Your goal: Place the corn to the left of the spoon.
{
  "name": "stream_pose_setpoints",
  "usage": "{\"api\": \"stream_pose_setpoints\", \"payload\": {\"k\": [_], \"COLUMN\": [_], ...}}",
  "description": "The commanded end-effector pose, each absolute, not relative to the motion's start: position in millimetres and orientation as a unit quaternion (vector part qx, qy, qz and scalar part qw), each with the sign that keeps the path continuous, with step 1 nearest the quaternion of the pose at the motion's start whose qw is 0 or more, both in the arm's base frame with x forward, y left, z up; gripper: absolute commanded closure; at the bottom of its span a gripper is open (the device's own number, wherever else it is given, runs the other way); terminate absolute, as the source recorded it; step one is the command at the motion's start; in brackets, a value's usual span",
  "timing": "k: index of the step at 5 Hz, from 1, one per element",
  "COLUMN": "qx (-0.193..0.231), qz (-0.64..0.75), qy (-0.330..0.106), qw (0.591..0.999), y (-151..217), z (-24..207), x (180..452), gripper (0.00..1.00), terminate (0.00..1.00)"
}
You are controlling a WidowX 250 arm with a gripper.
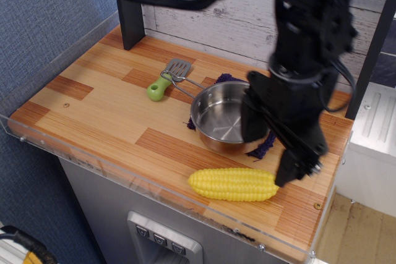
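Plainly, the corn lies at the front edge of the table, its long axis running left to right and both ends tapered. The gripper hangs over its right end, fingers spread and empty, one finger near that tip. The spoon sits well apart, back left, beyond the pan.
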State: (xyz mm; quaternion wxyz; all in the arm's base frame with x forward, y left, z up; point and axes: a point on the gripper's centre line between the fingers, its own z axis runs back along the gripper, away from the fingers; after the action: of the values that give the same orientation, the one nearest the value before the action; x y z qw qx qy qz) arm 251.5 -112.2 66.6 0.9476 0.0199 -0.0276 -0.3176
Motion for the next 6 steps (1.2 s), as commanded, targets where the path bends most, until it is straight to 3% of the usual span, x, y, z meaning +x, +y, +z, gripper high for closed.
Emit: {"api": "stream_pose_setpoints", "payload": {"k": [1,3,6], "qx": [-0.001,0.003,-0.003], "qz": [-0.331,-0.323,-0.334], "qy": [-0.045,-0.049,-0.038], "qw": [0.943,0.945,0.942], "y": [-117,-89,-87], "z": [62,62,55], "x": [250,262,246], "gripper": [0.00,0.00,0.00], "terminate": [0.00,0.00,0.00]}}
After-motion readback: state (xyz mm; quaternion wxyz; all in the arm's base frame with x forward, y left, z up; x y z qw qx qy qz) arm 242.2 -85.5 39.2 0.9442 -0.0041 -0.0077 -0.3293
